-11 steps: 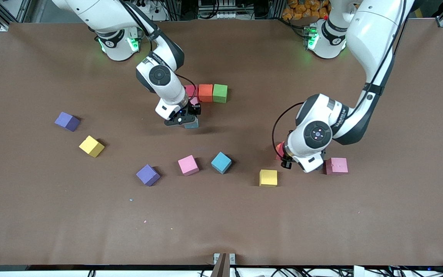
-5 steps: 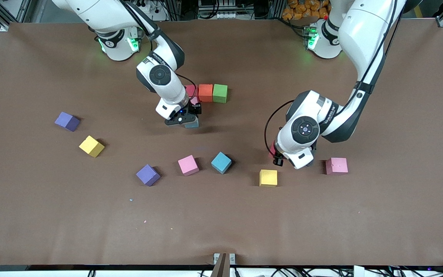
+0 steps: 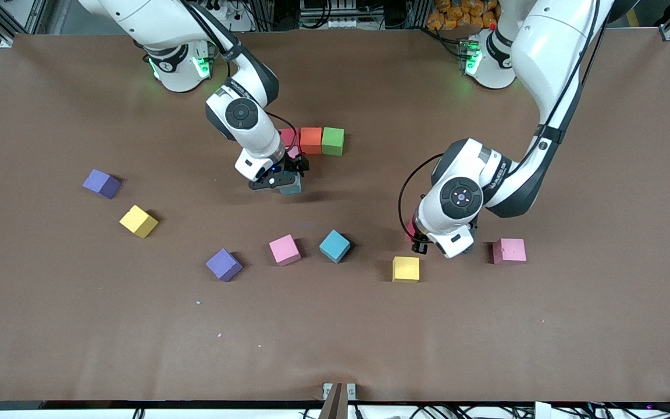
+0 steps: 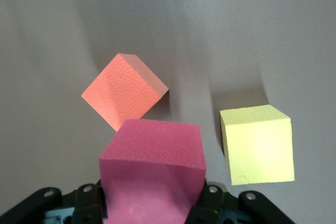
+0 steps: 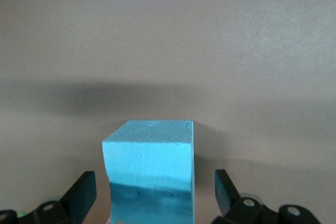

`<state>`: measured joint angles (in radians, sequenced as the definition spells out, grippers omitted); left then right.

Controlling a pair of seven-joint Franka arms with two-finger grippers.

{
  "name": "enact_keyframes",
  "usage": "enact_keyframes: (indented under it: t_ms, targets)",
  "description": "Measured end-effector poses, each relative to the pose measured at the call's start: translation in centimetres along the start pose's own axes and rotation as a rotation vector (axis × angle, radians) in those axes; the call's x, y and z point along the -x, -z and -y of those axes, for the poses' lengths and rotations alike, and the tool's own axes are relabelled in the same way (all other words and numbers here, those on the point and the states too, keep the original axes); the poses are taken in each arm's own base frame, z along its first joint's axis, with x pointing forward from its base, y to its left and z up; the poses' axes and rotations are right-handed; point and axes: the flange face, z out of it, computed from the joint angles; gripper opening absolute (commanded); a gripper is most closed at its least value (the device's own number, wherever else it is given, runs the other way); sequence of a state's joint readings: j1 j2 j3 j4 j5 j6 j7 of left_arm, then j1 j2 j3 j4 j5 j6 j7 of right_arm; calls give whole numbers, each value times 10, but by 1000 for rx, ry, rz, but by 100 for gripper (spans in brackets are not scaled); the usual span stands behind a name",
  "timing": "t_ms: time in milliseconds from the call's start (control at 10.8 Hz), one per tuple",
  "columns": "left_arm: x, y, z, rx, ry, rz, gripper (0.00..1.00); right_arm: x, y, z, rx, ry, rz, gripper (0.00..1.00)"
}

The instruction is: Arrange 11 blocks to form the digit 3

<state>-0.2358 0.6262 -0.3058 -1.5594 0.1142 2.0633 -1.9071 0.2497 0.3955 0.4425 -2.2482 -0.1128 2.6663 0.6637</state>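
Observation:
My right gripper [image 3: 288, 176] stands open around a blue block [image 5: 149, 156], with a gap at each fingertip [image 5: 84, 192]. That blue block [image 3: 291, 187] rests on the table just nearer the camera than a row of pink [image 3: 288, 138], orange [image 3: 310, 140] and green [image 3: 332, 141] blocks. A second pink block [image 3: 295, 153] lies between the row and the blue one. My left gripper [image 3: 417, 240] is shut on a magenta block [image 4: 152, 166], well clear of the table. An orange-red block [image 4: 123, 90] and a yellow block [image 4: 256, 142] lie close by it.
Loose blocks lie nearer the camera: two purple [image 3: 102, 184] [image 3: 224, 265], a yellow [image 3: 138, 221], a pink [image 3: 284, 249], a blue [image 3: 334, 246], another yellow [image 3: 406, 269] and a pink [image 3: 508, 251] toward the left arm's end.
My right gripper has opened and let go of the blue block. My left gripper has carried the magenta block away from the pink block, toward the right arm's end.

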Motion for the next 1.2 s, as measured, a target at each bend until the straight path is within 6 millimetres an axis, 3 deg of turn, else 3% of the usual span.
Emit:
enact_keyframes:
  t_ms: [278,1205]
  targets:
    - [6,-3,0,-3,6,1,6,-5,7,-4,-2,-9,-13,100]
    - [57,-17,1,-3,65,9,6,16,-5,6,8,23,22,100]
